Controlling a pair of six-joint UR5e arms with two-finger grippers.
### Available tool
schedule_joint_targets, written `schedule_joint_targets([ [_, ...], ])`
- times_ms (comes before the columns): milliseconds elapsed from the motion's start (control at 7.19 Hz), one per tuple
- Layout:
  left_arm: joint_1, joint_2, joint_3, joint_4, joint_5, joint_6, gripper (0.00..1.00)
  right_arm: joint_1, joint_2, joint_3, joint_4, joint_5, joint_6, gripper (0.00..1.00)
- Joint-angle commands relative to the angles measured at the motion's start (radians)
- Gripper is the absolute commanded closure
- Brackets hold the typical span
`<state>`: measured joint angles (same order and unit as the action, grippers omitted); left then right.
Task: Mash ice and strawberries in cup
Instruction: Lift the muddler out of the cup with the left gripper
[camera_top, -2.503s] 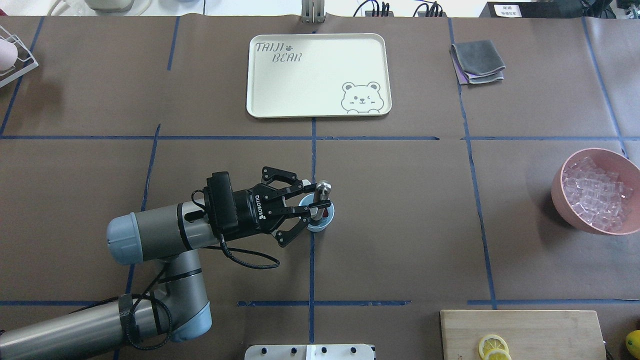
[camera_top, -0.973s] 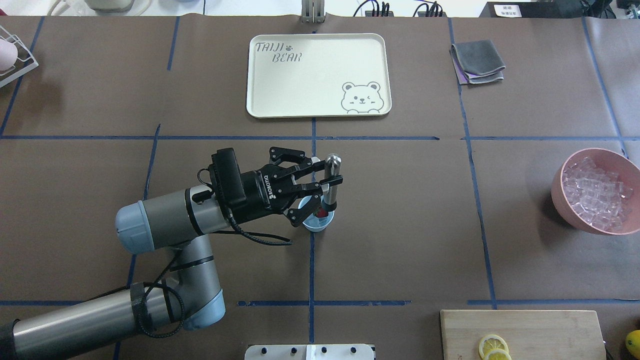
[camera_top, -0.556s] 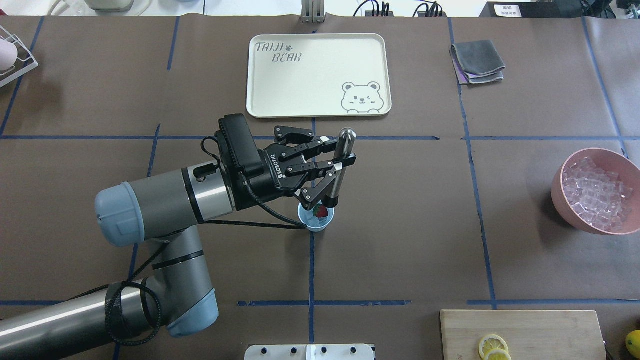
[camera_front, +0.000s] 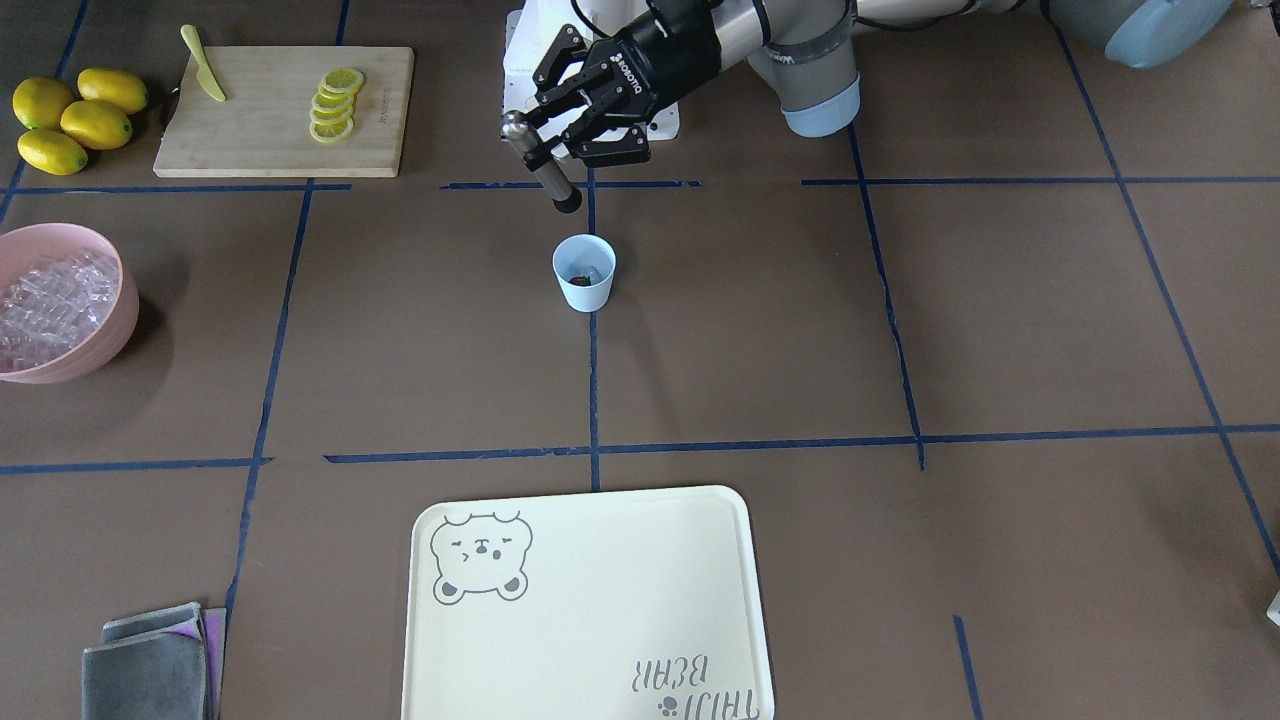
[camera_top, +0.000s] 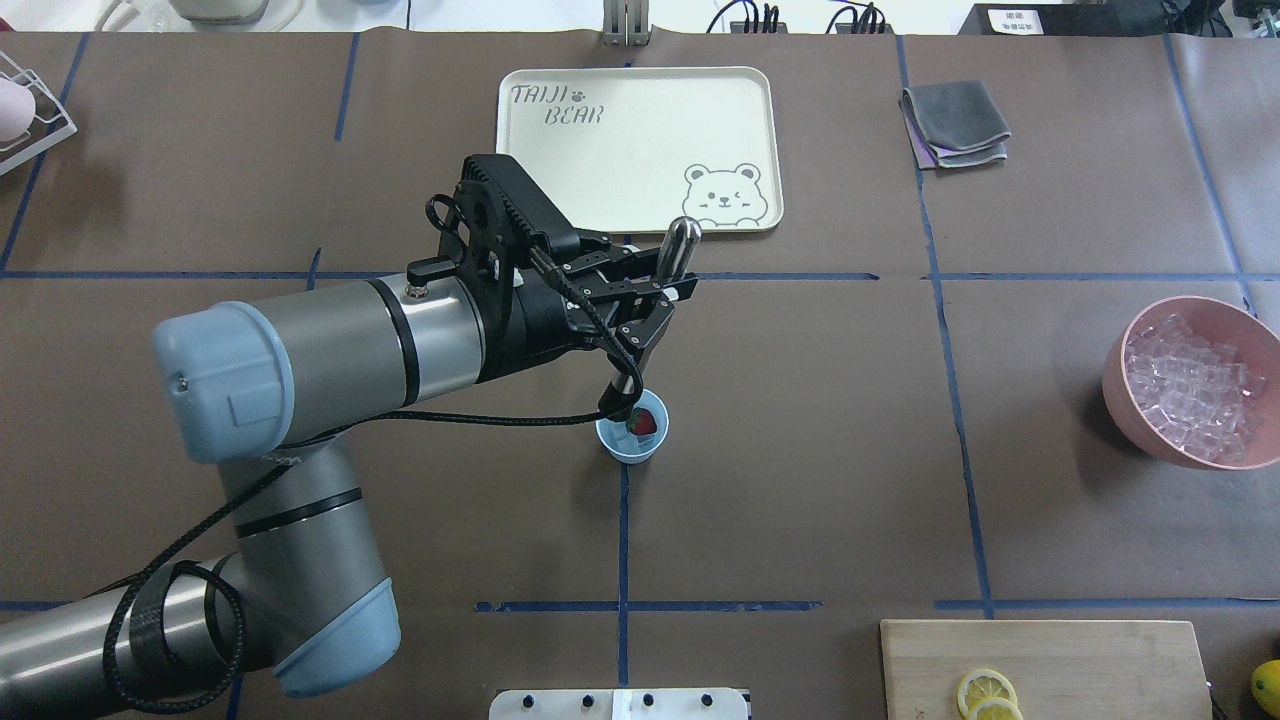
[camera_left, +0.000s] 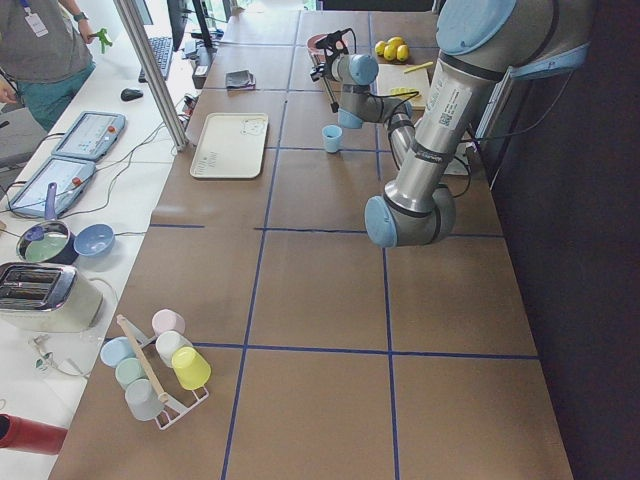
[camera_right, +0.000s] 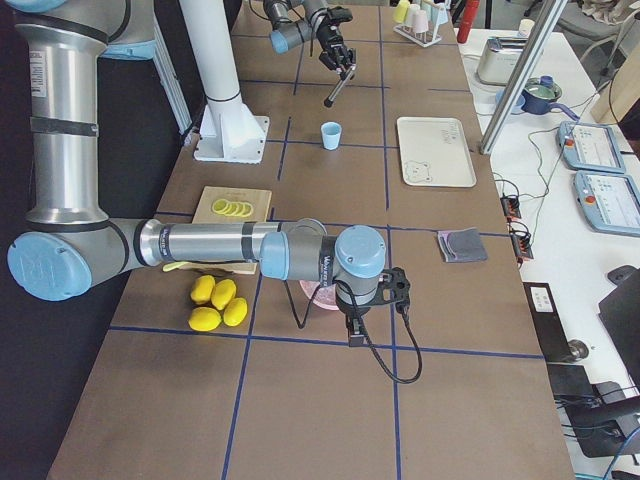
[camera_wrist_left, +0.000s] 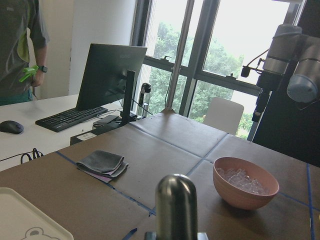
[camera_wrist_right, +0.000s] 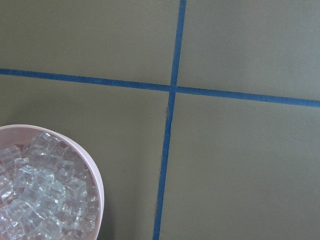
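Observation:
The light blue cup (camera_top: 631, 449) stands at the table's middle, also in the front-facing view (camera_front: 584, 290). A red strawberry (camera_top: 646, 423) lies in it, with a pale glassy bit beside it. My left gripper (camera_top: 662, 283) is shut on a metal muddler (camera_top: 680, 245), tilted, its dark lower end (camera_front: 567, 202) held above the cup, clear of the rim. The ice (camera_top: 1190, 385) is piled in the pink bowl (camera_top: 1116, 390) at the right. The right wrist view shows that ice (camera_wrist_right: 40, 200) from above. My right gripper (camera_right: 352, 328) shows only in the exterior right view; it is open.
A cream bear tray (camera_top: 600, 150) lies at the far middle and folded grey cloths (camera_top: 955, 122) at the far right. A cutting board (camera_top: 1100, 660) with lemon slices (camera_top: 985, 692) is at the near right, whole lemons (camera_front: 70, 115) beside it. A cup rack (camera_left: 160, 365) stands far left.
My left gripper has lifted the muddler up out of the cup and tilted it. The cup has stayed in place and the strawberry in it now shows.

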<state>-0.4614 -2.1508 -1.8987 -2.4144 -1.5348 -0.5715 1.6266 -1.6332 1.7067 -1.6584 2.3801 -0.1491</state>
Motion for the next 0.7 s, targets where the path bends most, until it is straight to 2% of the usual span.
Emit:
schedule_joint_targets([
  [0, -0.008, 0.043, -0.065, 0.219, -0.001, -0.13, 1.0, -0.001, 0.0, -0.002, 0.0, -0.002, -0.001, 0.01],
  [278, -0.095, 0.063, -0.077, 0.465, -0.069, -0.139, 1.0, -0.001, 0.0, -0.004, 0.0, -0.004, -0.001, 0.01],
  [556, -0.233, 0.116, -0.088, 0.68, -0.235, -0.139, 1.0, -0.001, 0.0, -0.004, 0.0, -0.004, -0.001, 0.01],
])
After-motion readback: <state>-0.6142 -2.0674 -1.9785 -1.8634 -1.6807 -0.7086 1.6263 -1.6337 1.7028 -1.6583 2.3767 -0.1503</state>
